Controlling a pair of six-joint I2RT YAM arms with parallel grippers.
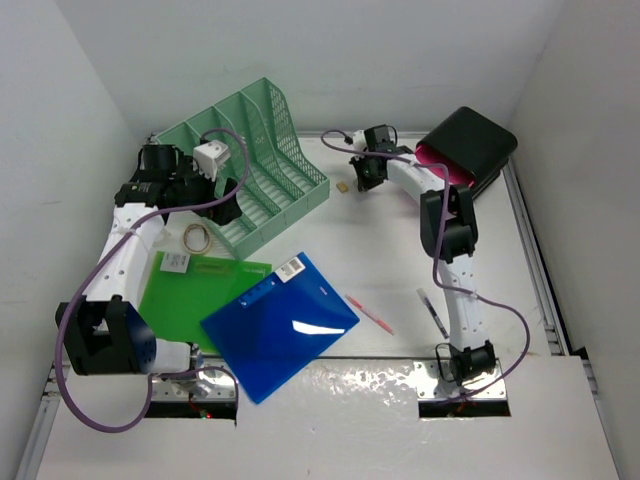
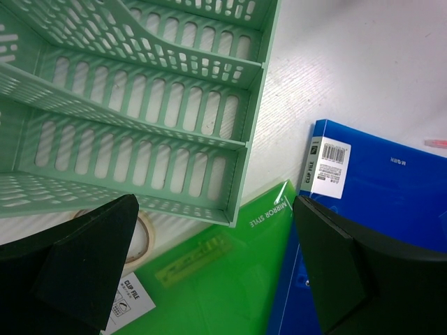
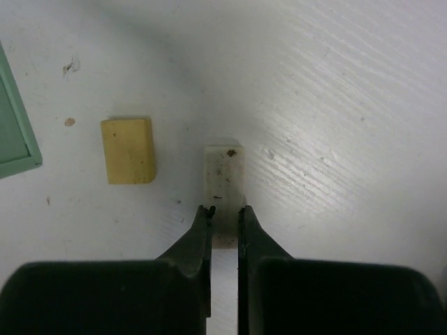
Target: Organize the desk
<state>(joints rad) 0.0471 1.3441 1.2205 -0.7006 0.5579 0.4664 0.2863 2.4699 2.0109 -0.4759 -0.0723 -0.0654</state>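
The desk [image 1: 400, 240] is a white tabletop with thin metal rails. My right gripper [image 1: 362, 180] is at the far middle, and in the right wrist view [image 3: 225, 211] its jaws are shut on the near end of a small white eraser [image 3: 223, 174]. A yellow eraser [image 3: 128, 150] lies just to its left on the desk [image 3: 335, 105]. My left gripper [image 1: 222, 205] hovers open and empty [image 2: 215, 202] over the front corner of the mint-green file rack [image 2: 140, 105] and the green folder [image 2: 223, 272].
The rack [image 1: 255, 160] stands at the back left and a black-and-pink drawer box [image 1: 468, 145] at the back right. A blue folder [image 1: 280, 325] overlaps the green folder [image 1: 190, 295]. A tape ring [image 1: 196, 237], a pink pen [image 1: 370, 313] and a black pen [image 1: 433, 312] lie loose.
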